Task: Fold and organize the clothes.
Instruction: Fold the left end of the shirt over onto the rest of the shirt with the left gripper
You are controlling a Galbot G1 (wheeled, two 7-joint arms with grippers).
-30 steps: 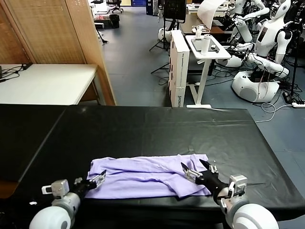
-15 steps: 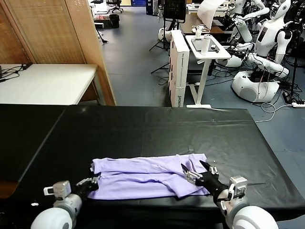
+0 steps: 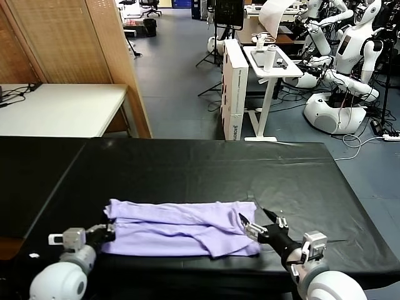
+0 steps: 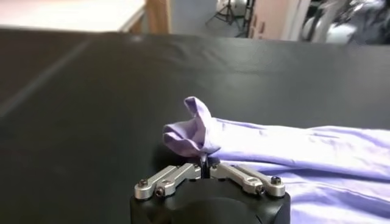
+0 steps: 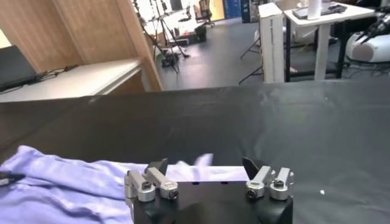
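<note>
Shifted toward 9 o'clock since the earlier frame: the light lavender cotton T-shirt (image 3: 181, 228), now a long flattened band along the near edge of the black cloth-covered table (image 3: 206, 169). Left gripper (image 3: 107, 234) has clamped shut on the shirt's 9 o'clock corner; the wrist view shows a bunched tuft pinched just past the closed fingers (image 4: 183, 173). Right gripper (image 3: 262, 225) spread wide at the 3 o'clock end, holding nothing, hem just beside it.

Step, as judged: draw the band straight. Keep the pull low and level; seize the free end before any lift, or it drags and creases.

Beyond: white side table (image 3: 62, 109) at 10 o'clock, wooden slatted screen (image 3: 69, 40), white idle robots (image 3: 344, 69) at 2 o'clock.
</note>
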